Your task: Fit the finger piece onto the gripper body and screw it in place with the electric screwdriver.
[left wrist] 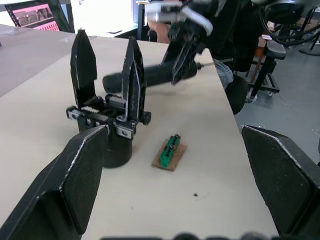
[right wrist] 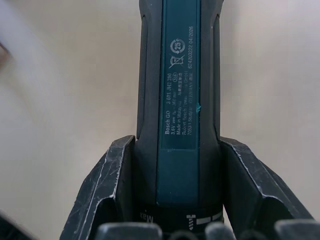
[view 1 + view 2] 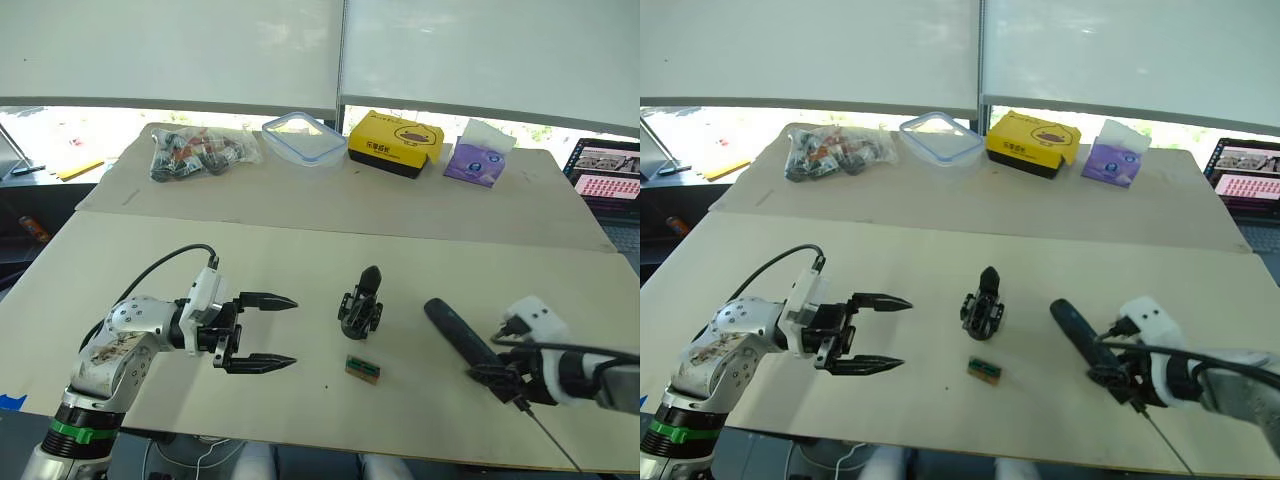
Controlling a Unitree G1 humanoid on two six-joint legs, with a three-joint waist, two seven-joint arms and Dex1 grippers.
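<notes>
- Left gripper (image 3: 284,332) hovering over the near-left part of the table (image 3: 300,250), fingers spread wide, nothing between them, tips aimed toward the gripper body.
- Gripper body (image 3: 361,303) standing upright on its round base near the middle of the near table, well apart from the left gripper's tips and from the screwdriver.
- Seen through the left wrist view: two pointed black blades rising from the body's linkage; impossible to tell which one is the finger piece (image 1: 133,75), or whether it is fastened.
- Right gripper (image 3: 497,379) pinching the electric screwdriver (image 3: 458,332) near its bit end, fingers pressed against both sides of the barrel in the right wrist view.
- Screwdriver lying at a slant on the near-right part of the table, blunt end toward the gripper body, thin metal bit reaching out past the table's near edge.
- Small green-brown block (image 3: 362,368) flat on the table just in front of the gripper body, not touching it.
- Along the far side: bag of parts (image 3: 200,152), clear container (image 3: 304,138), yellow box (image 3: 396,143), purple tissue pack (image 3: 478,158).
</notes>
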